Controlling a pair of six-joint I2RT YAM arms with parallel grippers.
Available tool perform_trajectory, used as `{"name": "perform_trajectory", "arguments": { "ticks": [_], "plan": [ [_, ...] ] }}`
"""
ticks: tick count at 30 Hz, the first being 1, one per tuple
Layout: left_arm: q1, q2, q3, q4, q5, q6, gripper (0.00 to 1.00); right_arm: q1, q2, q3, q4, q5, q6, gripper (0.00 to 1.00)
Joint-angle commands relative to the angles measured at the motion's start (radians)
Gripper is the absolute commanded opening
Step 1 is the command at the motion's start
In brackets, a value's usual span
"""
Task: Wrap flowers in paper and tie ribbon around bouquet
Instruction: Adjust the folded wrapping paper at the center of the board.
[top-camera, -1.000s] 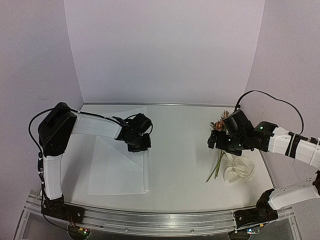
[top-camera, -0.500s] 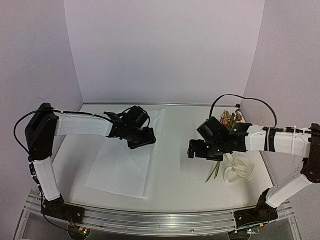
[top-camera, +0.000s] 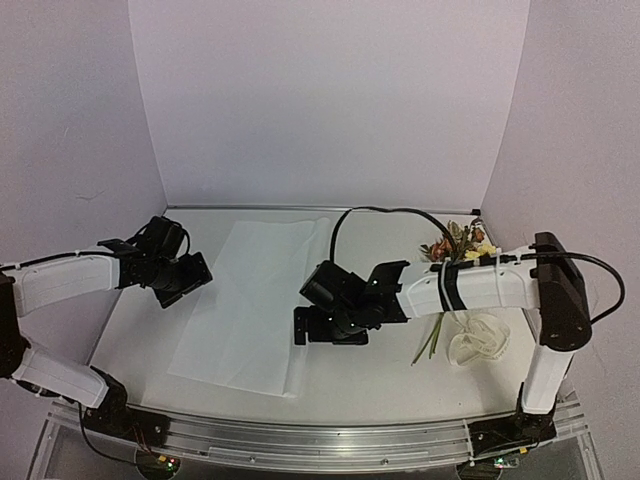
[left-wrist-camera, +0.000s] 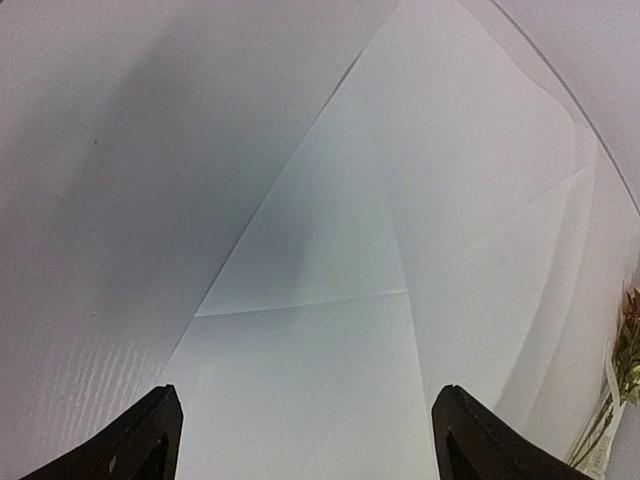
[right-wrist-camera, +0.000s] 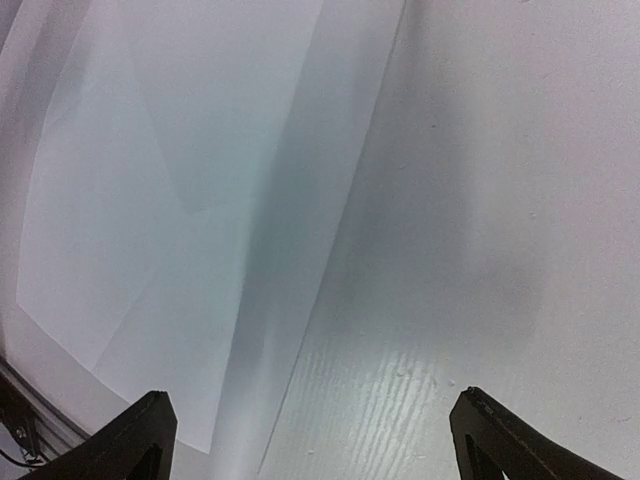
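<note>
A flat white table fills the space in front of pale lilac walls. On its left half lies the large thin white paper sheet, spread flat and turned slightly askew, with fold creases crossing it and a long crease running close to its right edge.

The left arm, white with black joints, reaches in from the left side. Its jaws hang just beside the paper's left edge, above bare table. In the left wrist view its black fingertips stand wide apart with nothing between them, and the sheet lies below and ahead.

The right arm stretches across from the right. Its jaws sit near the paper's right edge, toward the sheet's near end. In the right wrist view its fingertips are also spread wide and hold nothing, one over the paper and the other over bare table; contact with the sheet cannot be made out.

The small bunch of yellow, cream-pink and orange flowers with green leaves lies at the table's right side, well apart from the paper, its thin stems passing under the right arm and pointing toward the near edge. Just beside the stems lies the loosely coiled cream-white ribbon.
</note>
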Motion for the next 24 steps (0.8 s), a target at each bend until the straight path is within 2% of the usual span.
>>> {"name": "perform_trajectory", "arguments": {
  "ticks": [1, 8, 13, 16, 22, 24],
  "plan": [
    [0.060, -0.056, -0.075, 0.005, 0.031, 0.018, 0.90, 0.017, 0.069, 0.083, 0.003, -0.026, 0.018, 0.98],
    [0.083, -0.034, -0.143, 0.074, 0.088, 0.034, 0.93, 0.019, 0.151, 0.134, 0.003, -0.031, 0.009, 0.97],
    [0.084, 0.002, -0.165, 0.111, 0.120, 0.038, 0.94, 0.016, 0.208, 0.169, 0.002, -0.045, 0.005, 0.87],
    [0.084, 0.023, -0.167, 0.124, 0.123, 0.041, 0.94, 0.007, 0.222, 0.167, 0.002, -0.048, 0.005, 0.77],
    [0.086, 0.063, -0.153, 0.130, 0.175, 0.065, 0.89, -0.042, 0.162, 0.083, 0.004, -0.041, -0.013, 0.46],
    [0.089, 0.070, -0.146, 0.119, 0.179, 0.075, 0.86, -0.057, 0.145, 0.064, 0.005, -0.046, -0.026, 0.39]
  ]
}}
